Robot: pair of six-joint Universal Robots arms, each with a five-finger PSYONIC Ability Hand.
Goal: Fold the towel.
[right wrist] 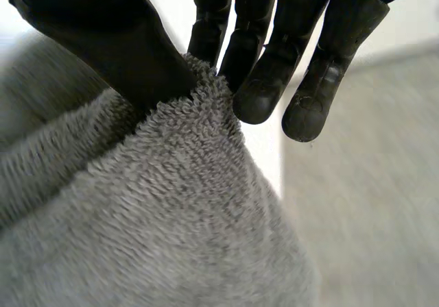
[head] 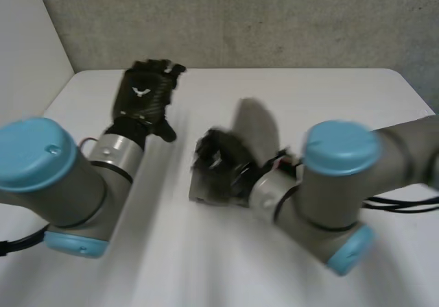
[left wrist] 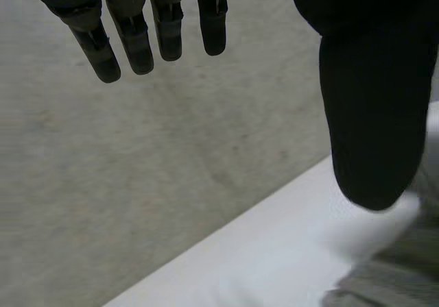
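- The right hand is clamped on the towel: its thumb presses a bunched edge of the cloth against the straight fingers.
- The towel is grey terry with a looped, nubby pile. It swells out from the pinch in a soft rounded mound under the palm.
- In the head view this hand and its towel are over the middle of the white table, which is smooth with rounded far corners.
- The left hand is released and holds nothing, with its fingers straight and spread. It is near the table's far edge, well apart from the towel.
- 1 rough grey wall stands behind the table.
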